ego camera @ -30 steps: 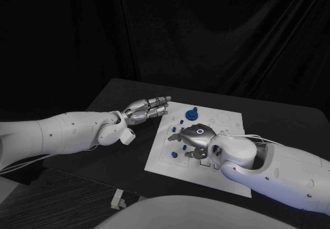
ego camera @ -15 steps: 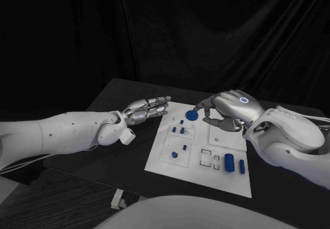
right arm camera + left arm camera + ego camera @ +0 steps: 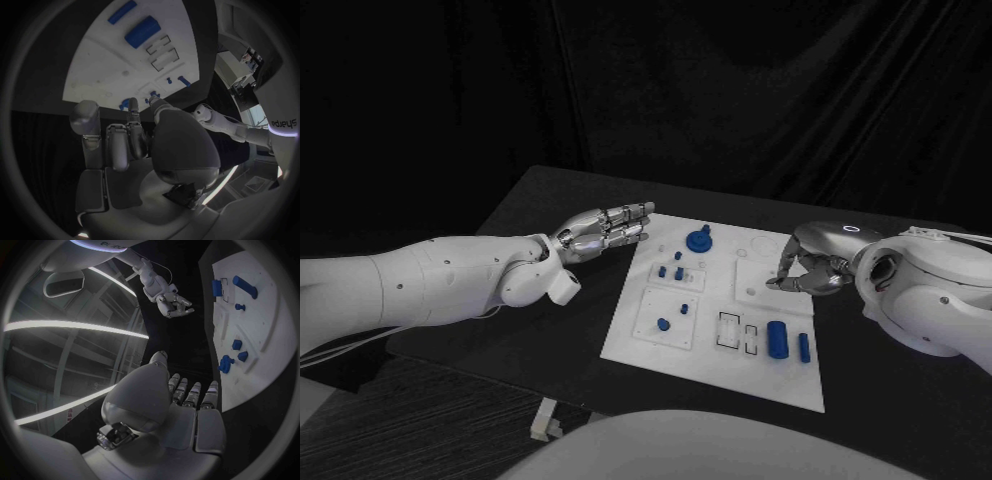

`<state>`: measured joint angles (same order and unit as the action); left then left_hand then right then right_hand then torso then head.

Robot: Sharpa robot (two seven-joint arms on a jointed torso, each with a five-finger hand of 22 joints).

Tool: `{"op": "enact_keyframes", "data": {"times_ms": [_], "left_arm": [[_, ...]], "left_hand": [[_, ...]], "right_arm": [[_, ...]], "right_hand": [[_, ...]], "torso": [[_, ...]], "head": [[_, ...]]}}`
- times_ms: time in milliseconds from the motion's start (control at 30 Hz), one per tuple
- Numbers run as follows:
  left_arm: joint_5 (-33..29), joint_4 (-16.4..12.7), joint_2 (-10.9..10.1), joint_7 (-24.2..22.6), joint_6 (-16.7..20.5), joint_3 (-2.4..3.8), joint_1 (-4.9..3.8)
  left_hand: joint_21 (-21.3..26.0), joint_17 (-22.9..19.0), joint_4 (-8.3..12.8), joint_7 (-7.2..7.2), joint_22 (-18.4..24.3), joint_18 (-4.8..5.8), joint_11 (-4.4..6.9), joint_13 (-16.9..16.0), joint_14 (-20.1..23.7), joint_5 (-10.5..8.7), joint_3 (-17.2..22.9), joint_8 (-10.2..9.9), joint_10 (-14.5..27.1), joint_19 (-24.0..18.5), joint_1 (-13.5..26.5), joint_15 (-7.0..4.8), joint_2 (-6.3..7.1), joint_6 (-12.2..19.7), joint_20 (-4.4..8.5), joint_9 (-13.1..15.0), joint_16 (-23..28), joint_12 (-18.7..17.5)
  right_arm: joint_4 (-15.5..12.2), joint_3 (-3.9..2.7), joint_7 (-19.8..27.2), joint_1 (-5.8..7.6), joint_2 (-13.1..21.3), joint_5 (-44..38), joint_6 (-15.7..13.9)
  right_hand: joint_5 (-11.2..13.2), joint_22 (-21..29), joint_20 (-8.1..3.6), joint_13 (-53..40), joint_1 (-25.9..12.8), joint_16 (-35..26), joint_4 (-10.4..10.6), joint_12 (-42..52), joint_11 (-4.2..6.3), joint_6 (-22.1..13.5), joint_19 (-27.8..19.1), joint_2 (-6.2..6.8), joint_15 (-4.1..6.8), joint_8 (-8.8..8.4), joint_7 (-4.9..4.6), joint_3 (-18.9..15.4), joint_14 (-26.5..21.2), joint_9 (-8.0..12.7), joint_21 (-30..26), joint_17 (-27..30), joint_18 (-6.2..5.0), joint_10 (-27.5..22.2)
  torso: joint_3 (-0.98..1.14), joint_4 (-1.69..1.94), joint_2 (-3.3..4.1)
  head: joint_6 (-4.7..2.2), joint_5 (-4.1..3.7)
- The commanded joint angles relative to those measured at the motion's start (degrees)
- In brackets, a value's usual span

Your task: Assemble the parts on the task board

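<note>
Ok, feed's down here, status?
Left hand open beside task board. Right hand empty, fingers curled, at its far right. Parts untouched, nothing blocking.

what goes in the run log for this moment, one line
left hand: open, beside task board | right hand: empty, fingers curled, over board's right edge | parts: on board

The left hand [image 3: 169, 410] lies flat, fingers [image 3: 190, 395] straight and together, holding nothing, just off the edge of the white task board [image 3: 262, 355]. Blue parts [image 3: 225, 363] dot the board. Beyond, the right hand [image 3: 172, 302] hangs over the board's right side, fingers seemingly curled, though too small to tell.
</note>
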<state>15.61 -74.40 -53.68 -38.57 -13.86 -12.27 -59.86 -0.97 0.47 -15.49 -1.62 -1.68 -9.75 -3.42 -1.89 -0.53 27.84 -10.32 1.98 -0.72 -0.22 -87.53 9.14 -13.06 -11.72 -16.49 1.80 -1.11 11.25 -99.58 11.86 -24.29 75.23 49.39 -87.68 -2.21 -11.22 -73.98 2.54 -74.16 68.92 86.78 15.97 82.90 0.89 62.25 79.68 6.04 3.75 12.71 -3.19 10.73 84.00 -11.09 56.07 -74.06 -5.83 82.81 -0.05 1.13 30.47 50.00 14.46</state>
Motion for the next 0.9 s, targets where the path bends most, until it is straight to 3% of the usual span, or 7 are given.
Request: {"op": "enact_keyframes", "data": {"times_ms": [33, 67, 233, 433, 667, 900], "left_arm": [[-0.4, -0.2, 0.1, -0.6, 0.1, 0.06, 0.06], [-0.4, -0.2, 0.1, -0.5, 0.0, 0.06, 0.06], [-0.4, -0.2, 0.2, -0.5, -0.1, 0.06, 0.06], [-0.4, -0.2, 0.3, -0.4, -0.3, 0.06, 0.06], [-0.4, -0.2, 0.3, -0.5, -0.3, 0.06, 0.06], [-0.4, -0.2, 0.3, -0.5, -0.3, 0.06, 0.06]], "left_hand": [[0.5, 0.1, -0.2, 0.26, -0.7, -0.4, -0.8, 0.3, 0.1, 0.85, 2.1, -0.3, 0.2, 0.7, -0.6, 0.76, 0.32, -0.7, -0.29, -0.1, -1.0, 0.3], [0.5, 0.1, -0.2, 0.27, -0.7, -0.39, -0.83, 0.3, 0.1, 0.85, 2.1, -0.3, 0.2, 0.7, -0.6, 0.81, 0.32, -0.7, -0.29, -0.1, -1.1, 0.3], [0.5, 0.2, -0.3, 0.27, -0.7, -0.37, -0.89, 0.3, 0.0, 0.87, 2.2, -0.3, 0.2, 0.7, -0.6, 0.98, 0.34, -0.7, -0.3, -0.1, -1.4, 0.3], [0.5, 0.3, -0.3, 0.3, -0.7, -0.32, -1.06, 0.3, -0.2, 0.9, 2.4, -0.3, 0.2, 0.7, -0.6, 1.29, 0.34, -0.7, -0.31, -0.1, -1.9, 0.4], [0.5, 0.3, -0.3, 0.36, -0.7, -0.3, -1.22, 0.3, -0.3, 0.9, 2.4, -0.3, 0.2, 0.7, -0.6, 1.38, 0.34, -0.7, -0.32, -0.1, -2.1, 0.5], [0.5, 0.3, -0.3, 0.39, -0.8, -0.3, -1.32, 0.3, -0.3, 0.91, 2.5, -0.3, 0.2, 0.8, -0.6, 1.41, 0.36, -0.7, -0.32, -0.1, -2.1, 0.6]], "right_arm": [[0.7, -0.06, -7.8, -0.42, -0.2, 2.7, 6.7], [1.1, -0.06, -8.5, -0.63, -0.4, 2.9, 6.8], [2.6, -0.06, -10.5, -1.39, -1.2, 4.9, 7.5], [4.6, -0.06, -11.5, -2.02, -2.6, 10.5, 9.5], [5.9, -0.06, -11.7, -2.84, -3.6, 12.0, 9.6], [7.1, -0.06, -11.9, -3.7, -4.3, 12.3, 10.3]], "right_hand": [[-1.9, -10.3, -0.75, -15.8, -7.9, 3.2, 0.5, 7.1, 0.76, 6.5, 3.6, -1.43, 0.69, 1.62, 1.28, -1.8, 6.0, -2.6, 10.2, -15.9, 1.41, 7.2], [-2.4, -9.8, -0.88, -15.8, -10.3, 3.2, 0.6, 7.1, 1.22, 8.4, 2.8, -1.11, 1.11, 2.24, 1.82, -2.2, 6.0, -3.5, 8.3, -15.9, 1.04, 7.2], [-3.2, -7.8, -1.53, -15.8, -15.2, 3.2, 0.5, 7.1, 2.16, 11.3, -1.2, -0.79, 2.07, 3.16, 2.88, -1.7, 6.0, -6.6, 0.2, -15.9, -0.42, 7.2], [-1.7, -8.6, -2.36, -15.8, -17.2, 3.2, 0.5, 7.1, 3.0, 12.8, 0.3, -0.77, 2.75, 3.94, 3.6, -1.0, 6.0, -9.4, 3.7, -15.9, 0.17, 7.2], [2.1, -9.3, -3.02, -15.8, -19.6, 3.2, 0.6, 7.1, 3.77, 14.3, 1.7, -0.29, 3.4, 5.13, 4.31, -0.9, 6.0, -12.9, 6.9, -15.9, 0.67, 7.2], [3.1, -9.4, -3.15, -15.8, -20.1, 3.2, 0.7, 7.1, 3.87, 14.4, 2.0, -0.12, 3.52, 5.37, 4.42, -0.9, 6.0, -13.9, 7.8, -15.9, 0.81, 7.2]], "torso": [[0.02, -0.11, 0.05], [-0.01, -0.05, 0.02], [-0.03, -0.06, -0.02], [-0.05, 0.0, -0.04], [-0.03, -0.03, -0.04], [-0.03, -0.01, -0.06]], "head": [[0.0, -0.03], [0.0, -0.13], [0.0, -0.29], [0.0, -0.72], [0.0, -0.85], [0.0, -0.88]]}}
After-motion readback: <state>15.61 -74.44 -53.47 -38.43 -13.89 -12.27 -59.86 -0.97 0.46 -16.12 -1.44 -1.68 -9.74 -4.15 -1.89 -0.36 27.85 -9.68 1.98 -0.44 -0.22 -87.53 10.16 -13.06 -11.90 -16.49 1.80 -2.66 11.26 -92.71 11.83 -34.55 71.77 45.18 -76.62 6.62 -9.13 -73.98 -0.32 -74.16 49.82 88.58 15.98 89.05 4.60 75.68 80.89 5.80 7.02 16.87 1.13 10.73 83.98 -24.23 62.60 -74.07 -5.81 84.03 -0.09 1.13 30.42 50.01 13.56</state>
